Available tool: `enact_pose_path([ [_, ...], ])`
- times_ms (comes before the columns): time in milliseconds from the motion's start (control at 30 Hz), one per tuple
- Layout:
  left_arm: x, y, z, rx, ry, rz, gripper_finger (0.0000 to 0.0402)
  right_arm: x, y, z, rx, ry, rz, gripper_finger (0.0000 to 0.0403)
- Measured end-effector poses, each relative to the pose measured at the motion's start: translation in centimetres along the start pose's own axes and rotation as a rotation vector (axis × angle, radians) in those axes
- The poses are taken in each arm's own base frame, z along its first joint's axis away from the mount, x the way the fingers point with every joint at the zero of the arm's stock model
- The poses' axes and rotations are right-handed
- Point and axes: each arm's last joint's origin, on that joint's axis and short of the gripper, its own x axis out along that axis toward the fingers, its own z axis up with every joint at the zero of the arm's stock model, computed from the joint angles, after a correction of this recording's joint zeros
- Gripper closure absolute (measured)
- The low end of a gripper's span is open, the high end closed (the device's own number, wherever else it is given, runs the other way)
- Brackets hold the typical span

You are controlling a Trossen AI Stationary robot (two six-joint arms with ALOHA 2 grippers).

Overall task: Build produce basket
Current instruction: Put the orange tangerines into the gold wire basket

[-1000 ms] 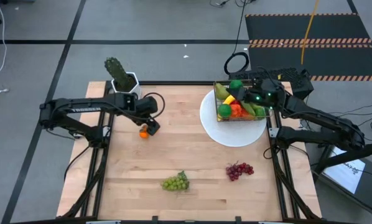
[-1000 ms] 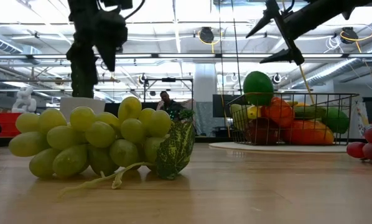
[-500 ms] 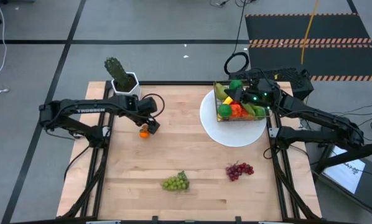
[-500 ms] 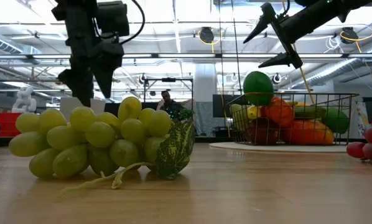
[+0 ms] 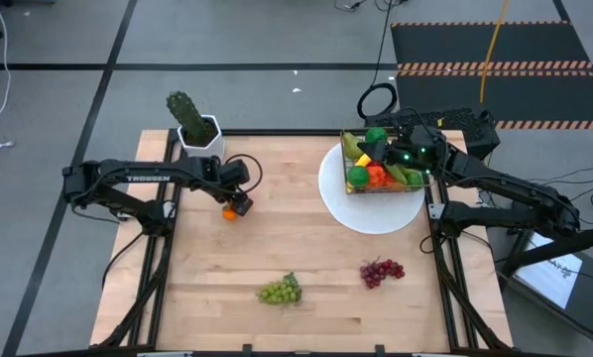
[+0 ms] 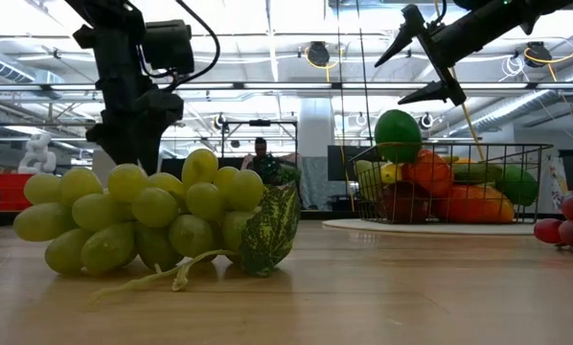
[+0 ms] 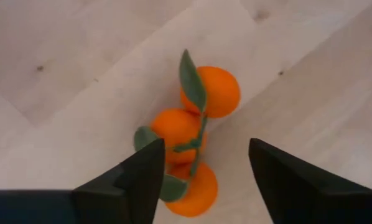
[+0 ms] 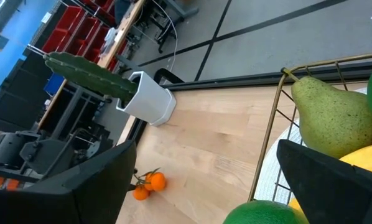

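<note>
On the wooden table (image 5: 277, 248) sat a white plate (image 5: 371, 213) bearing the basket (image 5: 384, 169), heaped with produce — the right gripper (image 5: 376, 149) hung above it, fingers spread. Well apart, the left gripper (image 7: 201, 180) straddled a cluster of oranges (image 7: 195, 134), jaws closing — nothing grasped.

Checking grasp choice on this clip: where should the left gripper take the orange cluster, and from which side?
From above, across the middle fruit of the orange cluster. The three small oranges lie flat in a row on the table, so fingers can straddle its narrow width. The left gripper, closing, is already poised there.
</note>
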Motion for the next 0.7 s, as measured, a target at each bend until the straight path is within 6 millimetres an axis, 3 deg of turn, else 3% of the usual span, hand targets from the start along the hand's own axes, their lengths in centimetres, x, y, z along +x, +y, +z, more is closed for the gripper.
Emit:
enact_pose_path([
  [333, 1.2, 0.2, -0.2, 0.069, -0.047, -0.004, 0.0248, 0.0, 0.0, 0.0, 0.007, -0.001, 0.000, 0.0022],
  [600, 1.2, 0.4, -0.2, 0.042, -0.003, -0.062, 0.0379, 0.0, 0.0, 0.0, 0.026, -0.003, -0.001, 0.0022],
  [700, 0.7, 0.3, -0.1, 0.026, 0.007, -0.110, 0.0388, 0.0, 0.0, 0.0, 0.026, -0.001, 0.000, 0.0022],
])
